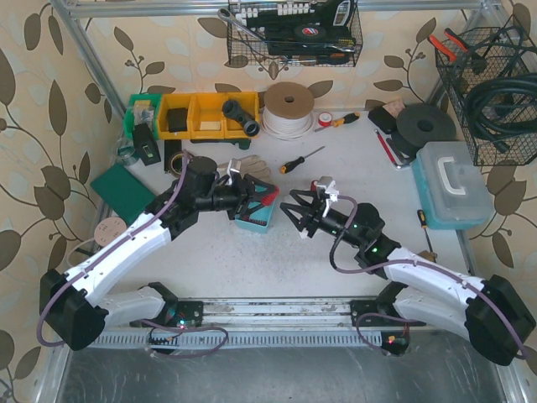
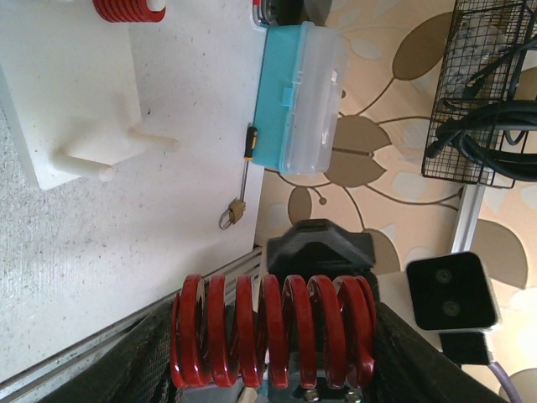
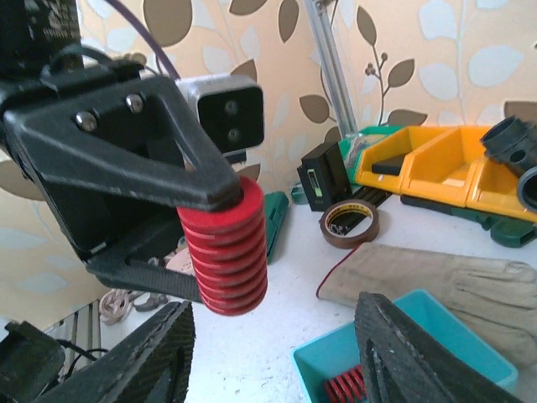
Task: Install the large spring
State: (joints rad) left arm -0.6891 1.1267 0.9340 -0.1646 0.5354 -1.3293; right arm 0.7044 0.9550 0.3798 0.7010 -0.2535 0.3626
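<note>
The white peg block [image 2: 67,92] shows clearly only in the left wrist view, cut off at 9 and 12 o'clock. From above I can pick it out only in part, under the right gripper. Two bare pegs on it point toward 3 o'clock, and a second red spring [image 2: 127,8] on it is sliced by the top edge. The teal bin [image 1: 256,214] is partly covered overhead by the left arm's wrist. In the right wrist view its 6 o'clock side runs out of frame, and a small red spring [image 3: 342,390] inside it is mostly cut off.

The large red spring [image 3: 225,252] is barely visible from above, hidden among the left fingers [image 3: 168,168] at the bin's 1 o'clock edge. Those fingers are clamped on it, one at each end, so its coils fill the gap between them and it hangs clear of the surface. The right fingers [image 3: 143,357] are spread wide with nothing between them, at 3 o'clock of the bin overhead, and the spring sits just beyond their tips.

In the left wrist view the spring's long axis runs from 9 to 3 o'clock. In the right wrist view it stands near upright, tilted from 11 to 5 o'clock.
</note>
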